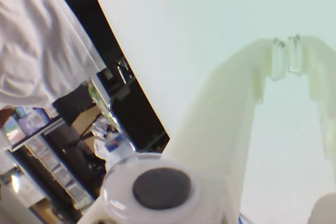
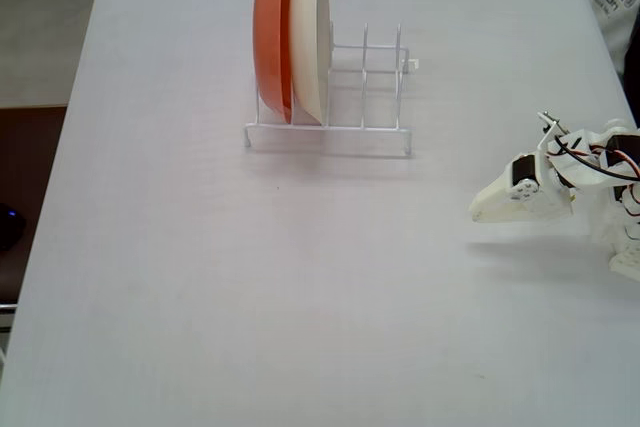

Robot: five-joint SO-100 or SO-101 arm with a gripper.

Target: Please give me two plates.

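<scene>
- Gripper closed, empty, parked well right of the rack in the fixed view.
- Only orange plate and cream plate in the rack.
- Yellow and blue plates nowhere visible; looked finished, nothing more needed.

White wire rack stands on the desk, toward its far edge; orange plate upright in the rack's leftmost slot, cream-white plate upright right beside it, approx. touching; rack's other slots to the right hold nothing; white arm low on the desk, well right of rack & nearer; can't tell jaws' state.
</scene>
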